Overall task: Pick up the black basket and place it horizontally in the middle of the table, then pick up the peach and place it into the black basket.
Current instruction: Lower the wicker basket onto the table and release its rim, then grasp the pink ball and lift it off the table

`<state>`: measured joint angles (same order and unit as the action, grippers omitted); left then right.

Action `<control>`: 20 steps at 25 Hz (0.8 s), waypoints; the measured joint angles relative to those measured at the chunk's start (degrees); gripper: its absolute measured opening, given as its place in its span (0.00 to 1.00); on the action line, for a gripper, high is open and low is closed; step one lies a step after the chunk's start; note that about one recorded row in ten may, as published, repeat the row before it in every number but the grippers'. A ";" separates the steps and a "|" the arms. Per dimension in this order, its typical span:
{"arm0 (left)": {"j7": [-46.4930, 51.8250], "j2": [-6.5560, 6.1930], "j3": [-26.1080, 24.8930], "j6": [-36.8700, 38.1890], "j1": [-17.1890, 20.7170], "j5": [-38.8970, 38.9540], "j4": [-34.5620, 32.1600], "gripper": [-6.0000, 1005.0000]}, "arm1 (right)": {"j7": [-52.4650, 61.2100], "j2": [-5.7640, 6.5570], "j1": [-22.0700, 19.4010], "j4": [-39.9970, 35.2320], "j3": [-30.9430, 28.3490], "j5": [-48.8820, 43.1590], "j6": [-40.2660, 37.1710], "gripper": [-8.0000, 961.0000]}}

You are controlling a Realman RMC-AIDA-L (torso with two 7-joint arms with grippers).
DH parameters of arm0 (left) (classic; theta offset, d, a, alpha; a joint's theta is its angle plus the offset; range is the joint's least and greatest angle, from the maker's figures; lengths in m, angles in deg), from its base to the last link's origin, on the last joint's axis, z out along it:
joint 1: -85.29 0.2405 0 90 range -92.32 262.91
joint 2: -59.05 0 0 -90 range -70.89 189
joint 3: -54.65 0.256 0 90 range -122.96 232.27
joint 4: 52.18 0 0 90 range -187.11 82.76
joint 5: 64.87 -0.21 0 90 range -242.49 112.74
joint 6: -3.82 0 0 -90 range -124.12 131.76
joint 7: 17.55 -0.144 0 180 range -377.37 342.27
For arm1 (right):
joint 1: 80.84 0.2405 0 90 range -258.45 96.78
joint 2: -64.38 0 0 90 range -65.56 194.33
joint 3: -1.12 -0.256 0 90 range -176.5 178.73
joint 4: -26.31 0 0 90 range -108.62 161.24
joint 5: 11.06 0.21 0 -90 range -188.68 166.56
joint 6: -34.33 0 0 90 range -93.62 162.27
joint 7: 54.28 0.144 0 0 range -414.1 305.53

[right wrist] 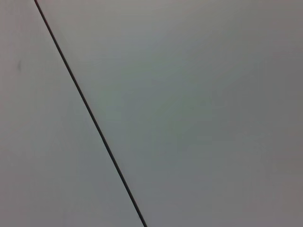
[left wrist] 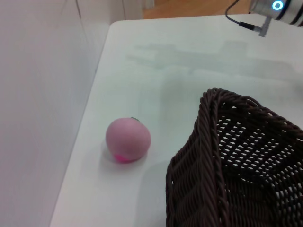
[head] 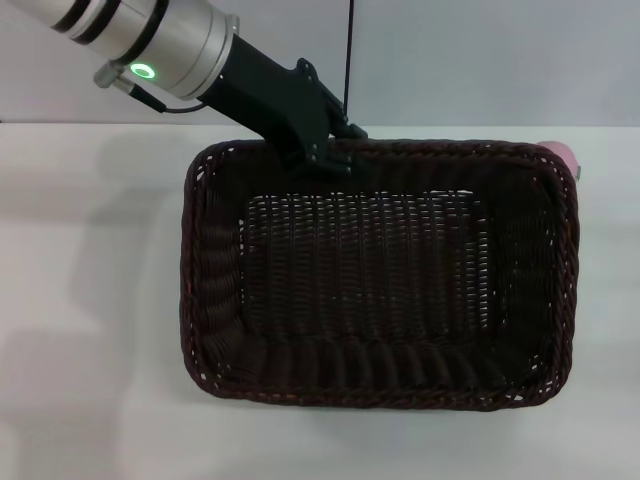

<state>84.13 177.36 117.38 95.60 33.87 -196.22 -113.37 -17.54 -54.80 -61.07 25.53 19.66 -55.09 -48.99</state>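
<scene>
The black basket [head: 375, 275] fills the middle of the white table [head: 90, 300] in the head view, its long side running left to right. My left gripper [head: 328, 155] is shut on the basket's far rim, left of that rim's middle. The pink peach [head: 558, 152] peeks out behind the basket's far right corner. In the left wrist view the peach [left wrist: 128, 140] lies on the table [left wrist: 189, 61] beside a basket corner [left wrist: 227, 161], not touching it. The right gripper is out of view.
A wall [head: 480, 60] runs close behind the table's far edge, with a thin dark cable [head: 349, 50] hanging on it. Part of the other arm, with a blue ring light [left wrist: 276, 6], shows far off in the left wrist view.
</scene>
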 joint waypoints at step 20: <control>-6.10 -0.22 -2.02 -15.49 8.26 13.35 -0.64 0.70 | 0.00 0.08 -0.26 0.30 0.88 -0.35 -0.01 0.57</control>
<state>78.03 177.14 115.36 80.12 42.13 -182.87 -114.01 -17.54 -54.72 -61.33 25.82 20.54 -55.44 -49.00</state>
